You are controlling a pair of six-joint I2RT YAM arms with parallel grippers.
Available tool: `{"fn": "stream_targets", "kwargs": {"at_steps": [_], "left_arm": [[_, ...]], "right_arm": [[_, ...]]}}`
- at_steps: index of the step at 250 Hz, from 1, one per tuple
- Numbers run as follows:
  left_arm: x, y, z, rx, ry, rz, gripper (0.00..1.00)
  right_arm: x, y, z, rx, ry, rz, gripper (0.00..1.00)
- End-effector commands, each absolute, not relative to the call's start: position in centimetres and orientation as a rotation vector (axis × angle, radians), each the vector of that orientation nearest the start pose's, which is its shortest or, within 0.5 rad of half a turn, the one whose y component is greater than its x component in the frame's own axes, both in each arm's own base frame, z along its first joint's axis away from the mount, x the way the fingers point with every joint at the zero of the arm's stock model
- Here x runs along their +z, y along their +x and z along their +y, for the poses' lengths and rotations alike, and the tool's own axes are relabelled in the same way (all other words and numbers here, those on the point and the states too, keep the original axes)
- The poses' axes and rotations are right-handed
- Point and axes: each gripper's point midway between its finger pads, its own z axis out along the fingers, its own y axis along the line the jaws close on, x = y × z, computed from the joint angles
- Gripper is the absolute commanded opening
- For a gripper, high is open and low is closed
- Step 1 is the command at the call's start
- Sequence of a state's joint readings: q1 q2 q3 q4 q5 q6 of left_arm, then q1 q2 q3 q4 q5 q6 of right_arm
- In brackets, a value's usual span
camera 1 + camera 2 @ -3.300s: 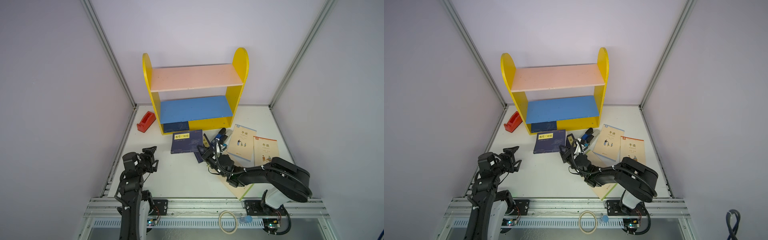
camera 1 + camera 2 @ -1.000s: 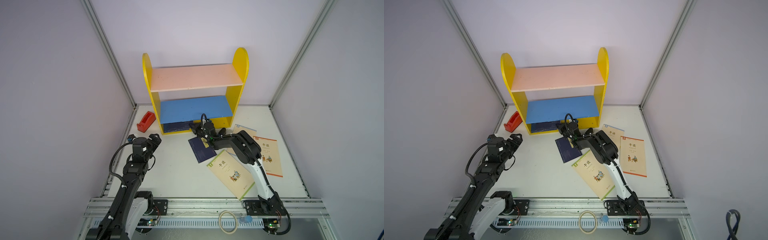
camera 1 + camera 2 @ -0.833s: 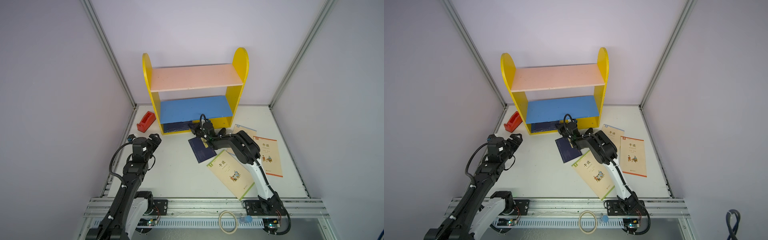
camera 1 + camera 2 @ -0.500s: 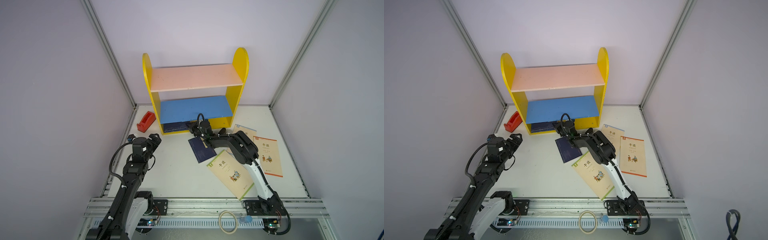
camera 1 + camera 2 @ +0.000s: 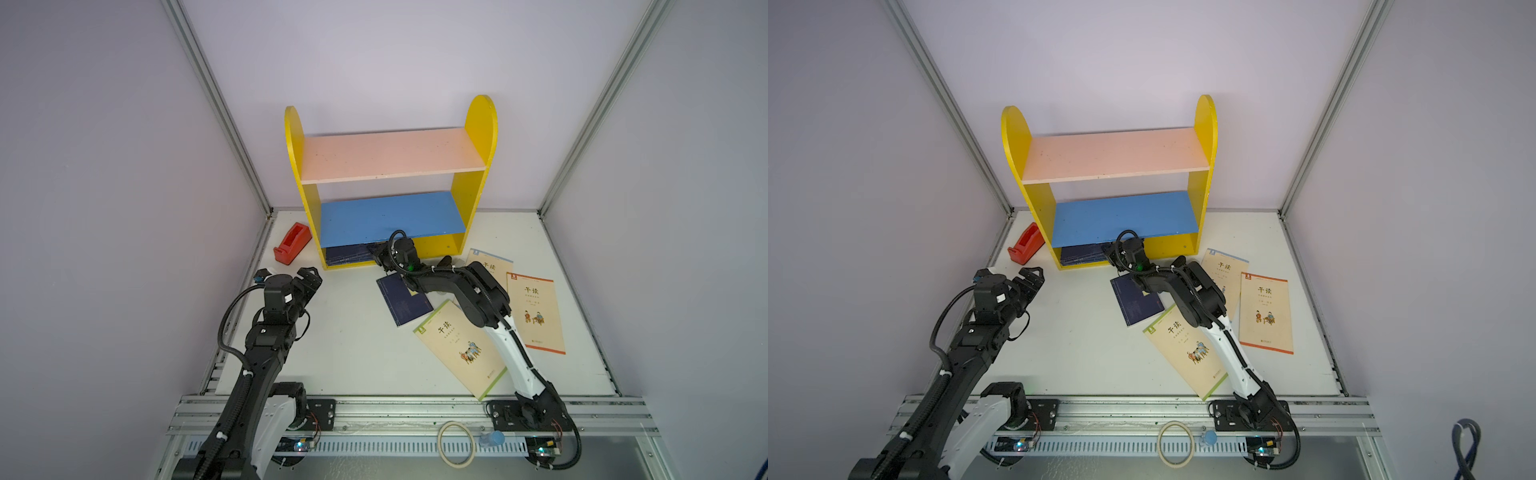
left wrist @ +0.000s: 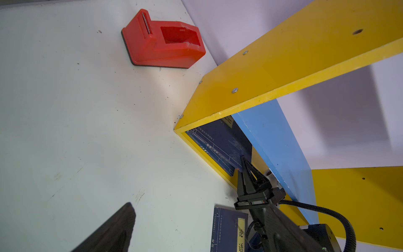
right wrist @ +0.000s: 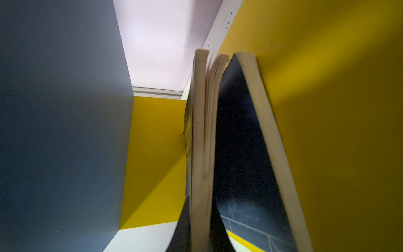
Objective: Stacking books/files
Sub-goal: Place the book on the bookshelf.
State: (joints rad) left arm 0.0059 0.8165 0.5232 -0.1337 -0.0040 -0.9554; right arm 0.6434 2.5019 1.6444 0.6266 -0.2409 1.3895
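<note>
Status, near to far in the top views.

Nearest me, a cream book [image 5: 459, 349] is lying askew at lower centre-right of the frame, flat on the surface [image 5: 345, 353]. Just beyond it a navy book [image 5: 401, 305] is lying flat, edge against the cream one. I can't tell if they overlap.

Two more cream books [image 5: 536, 311] are sitting side by side at right centre, with the farther cream book [image 5: 494, 264] partly under my right arm. My left pincer [image 5: 309, 277] is hovering spread and holding nothing, left of centre, near the shelf's left foot.

Step in hand: my right pincer [image 6: 243, 162] is pressed together on the page edge of a second navy book [image 7: 200, 152]. I'm feeding it into the bottom compartment of the yellow shelf [image 5: 478, 137], centre frame. A third navy book [image 7: 270, 135] is lying on the compartment floor underneath. The held one is angled above it, pages fanning a bit.

To do this well, I reckon:
- keeping it low under the blue board [image 5: 390, 218]
- flattening the angle so it's settling onto the lower book
- pushing in until the edges are lining up, then spreading

Letting go early risks it sliding back out over the lip. The red tape dispenser [image 5: 292, 245] is sitting far left, clear of this.
</note>
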Motion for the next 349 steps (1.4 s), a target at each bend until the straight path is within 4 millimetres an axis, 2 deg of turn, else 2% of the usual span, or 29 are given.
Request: {"fn": "stream_targets", "kwargs": {"at_steps": [1,76,105,125,192,232,267,312,349], "left_arm": [[19.2,31.4,0.2,-0.607,-0.948,1.821,0.95],[19.1,31.5,0.2,-0.616,-0.952,1.821,0.95],[19.2,31.5,0.2,-0.62,-0.953,1.819,0.95],[19.1,31.5,0.2,-0.623,-0.954,1.821,0.95],[19.1,31.5,0.2,-0.636,-0.96,1.821,0.96],[19.0,31.5,0.2,-0.638,-0.961,1.82,0.95],[18.9,31.5,0.2,-0.639,-0.964,1.823,0.96],[18.9,31.6,0.3,-0.64,-0.965,1.822,0.96],[18.7,31.7,0.2,-0.643,-0.969,1.829,0.96]], "right_arm": [[7.0,51.1,44.1,1.581,0.545,2.076,0.0],[6.7,51.1,44.1,1.572,0.544,2.091,0.0],[6.7,51.1,43.8,1.54,0.543,2.102,0.22],[7.1,51.1,43.3,1.506,0.542,2.101,0.32],[7.1,50.6,41.2,1.381,0.583,2.116,0.44],[6.8,50.3,40.0,1.298,0.61,2.131,0.45],[6.7,50.0,39.8,1.297,0.625,2.126,0.43],[7.3,48.7,39.3,1.295,0.639,2.089,0.41],[7.7,47.3,40.2,1.333,0.623,2.083,0.33]]}}
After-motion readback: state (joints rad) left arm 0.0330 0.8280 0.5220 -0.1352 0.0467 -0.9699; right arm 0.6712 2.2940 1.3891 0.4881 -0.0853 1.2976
